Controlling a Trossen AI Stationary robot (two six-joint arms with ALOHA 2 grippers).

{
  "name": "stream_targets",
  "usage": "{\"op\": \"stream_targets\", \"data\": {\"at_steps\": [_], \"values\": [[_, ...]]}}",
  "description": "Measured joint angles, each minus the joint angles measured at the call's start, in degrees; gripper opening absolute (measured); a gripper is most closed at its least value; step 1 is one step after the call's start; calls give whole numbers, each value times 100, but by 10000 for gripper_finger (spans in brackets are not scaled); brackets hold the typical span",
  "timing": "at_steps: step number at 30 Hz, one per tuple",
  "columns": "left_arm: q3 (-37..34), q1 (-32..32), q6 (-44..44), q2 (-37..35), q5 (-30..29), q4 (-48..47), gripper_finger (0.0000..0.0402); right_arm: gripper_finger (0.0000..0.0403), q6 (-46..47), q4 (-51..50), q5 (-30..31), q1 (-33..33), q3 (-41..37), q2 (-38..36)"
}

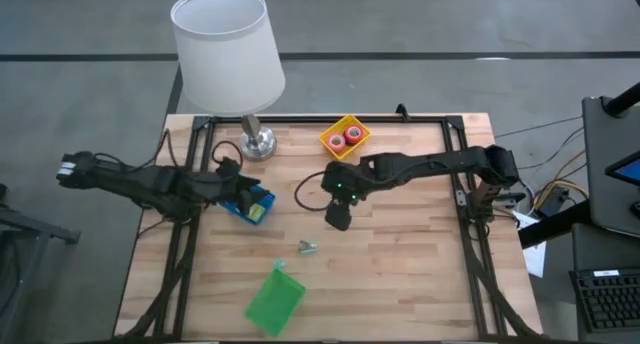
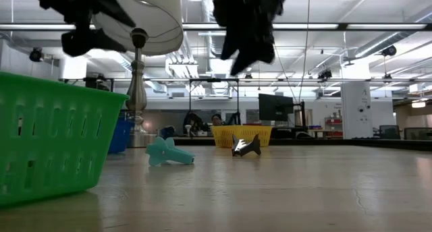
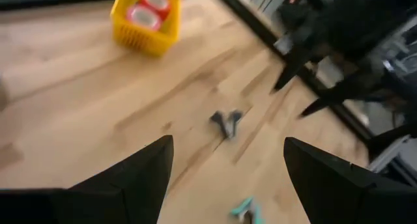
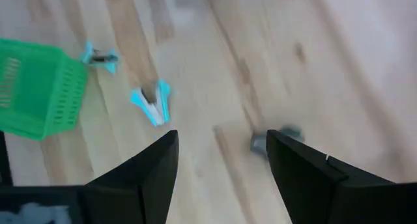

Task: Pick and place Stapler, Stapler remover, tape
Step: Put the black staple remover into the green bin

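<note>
Hovering the right gripper (image 1: 338,220) above mid-table, fingers partly open, holding nothing. We're judging this as the approach step for a staple remover pick: two small teal staple removers (image 4: 152,103) are lying on the wood near the green basket (image 1: 273,301). Tape rolls (image 1: 345,137) are sitting in the yellow basket (image 1: 327,140). Left gripper (image 1: 240,196) is moving, open and empty, over the blue basket (image 1: 260,206). Next we're needing descent and alignment.
</note>
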Motion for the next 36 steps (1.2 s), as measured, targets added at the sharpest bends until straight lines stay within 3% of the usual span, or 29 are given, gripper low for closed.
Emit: {"op": "stream_targets", "data": {"at_steps": [11, 18, 32, 36], "values": [[704, -2, 446, 469, 30, 14, 294, 196, 3385, 483, -521, -330, -1163, 2], [813, -7, 587, 664, 198, 17, 294, 174, 4063, 614, -1121, -610, -1477, 2], [815, -4, 718, 697, 211, 21, 294, 153, 4739, 1090, -1727, -1012, -2026, 2], [815, -4, 723, 697, 211, 21, 294, 154, 5023, 1656, -1804, -1010, -2392, 2]]}}
